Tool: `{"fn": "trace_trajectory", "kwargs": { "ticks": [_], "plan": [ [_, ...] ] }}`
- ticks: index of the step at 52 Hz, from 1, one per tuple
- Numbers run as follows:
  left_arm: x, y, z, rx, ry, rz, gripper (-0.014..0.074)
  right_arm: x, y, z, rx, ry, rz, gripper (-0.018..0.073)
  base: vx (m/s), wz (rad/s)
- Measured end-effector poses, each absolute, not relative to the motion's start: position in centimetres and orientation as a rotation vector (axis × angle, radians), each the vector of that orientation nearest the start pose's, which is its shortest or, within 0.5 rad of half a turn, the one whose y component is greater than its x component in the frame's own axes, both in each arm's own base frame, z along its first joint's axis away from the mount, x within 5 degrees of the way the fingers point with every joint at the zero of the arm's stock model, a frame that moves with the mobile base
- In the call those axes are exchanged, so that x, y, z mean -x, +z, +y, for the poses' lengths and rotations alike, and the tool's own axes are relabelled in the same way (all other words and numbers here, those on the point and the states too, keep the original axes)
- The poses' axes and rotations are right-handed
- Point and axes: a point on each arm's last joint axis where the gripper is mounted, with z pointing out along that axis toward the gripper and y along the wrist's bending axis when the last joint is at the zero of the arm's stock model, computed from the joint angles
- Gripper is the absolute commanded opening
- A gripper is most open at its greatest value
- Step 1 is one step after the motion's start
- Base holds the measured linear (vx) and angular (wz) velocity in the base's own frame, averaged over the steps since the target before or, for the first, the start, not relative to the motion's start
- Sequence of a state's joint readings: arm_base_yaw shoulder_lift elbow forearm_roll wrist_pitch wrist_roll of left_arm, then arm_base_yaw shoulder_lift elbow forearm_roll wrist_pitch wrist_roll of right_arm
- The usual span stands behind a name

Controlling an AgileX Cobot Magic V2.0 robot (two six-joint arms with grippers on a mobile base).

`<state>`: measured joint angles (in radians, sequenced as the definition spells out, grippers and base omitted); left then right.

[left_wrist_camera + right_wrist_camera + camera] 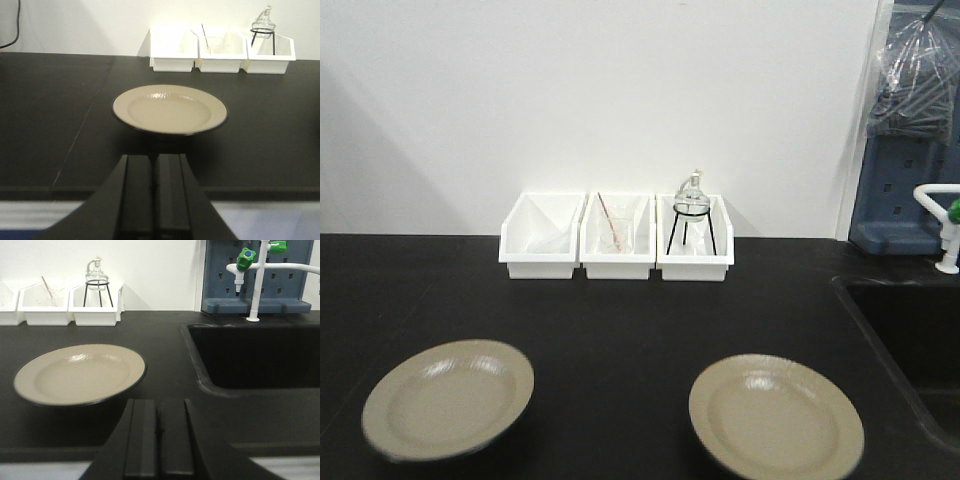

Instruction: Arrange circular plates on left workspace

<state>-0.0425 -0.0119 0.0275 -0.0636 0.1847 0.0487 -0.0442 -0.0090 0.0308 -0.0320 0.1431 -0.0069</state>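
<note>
1. Left claw (pixel 152 160): clenched and empty, fingers pressed together. It hangs over the near edge of the surface (pixel 620 320), short of the left plate (pixel 448 398).
2. Left plate: flat on the left half of the surface, tan face up, rim level. It is round, so it has no long axis or heading, and any rim point serves.
3. White bins (pixel 616 237): in a row at the back wall, well apart from both plates.
4. Right plate (pixel 776 415): also flat and face up, right of centre, near the sink basin (pixel 910 330) but not touching it.
5. Right claw (pixel 159 402): clenched and empty, just short of the right plate's near rim.
6. Judgement: no pick has begun. The right plate looks like the one to move left. The next move calls for the claw to open, come in low and pinch the near rim, which sits close to the surface, so clearance is thin.
</note>
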Motion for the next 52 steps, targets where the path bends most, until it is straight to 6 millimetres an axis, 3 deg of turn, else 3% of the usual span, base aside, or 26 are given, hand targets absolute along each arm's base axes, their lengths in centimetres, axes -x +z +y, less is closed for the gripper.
{"fn": "trace_trajectory", "kwargs": {
  "ticks": [23, 52],
  "plan": [
    [-5.60, 18.78, -0.35, -0.033, -0.052, 1.683, 0.0002, -5.67, 19.03, -0.29, -0.008, -0.067, 1.649, -0.0004, 0.32, 0.02],
    [-5.60, 18.78, -0.35, -0.033, -0.052, 1.683, 0.0002, -5.67, 19.03, -0.29, -0.008, -0.067, 1.649, -0.0004, 0.06, 0.03]
  ]
}}
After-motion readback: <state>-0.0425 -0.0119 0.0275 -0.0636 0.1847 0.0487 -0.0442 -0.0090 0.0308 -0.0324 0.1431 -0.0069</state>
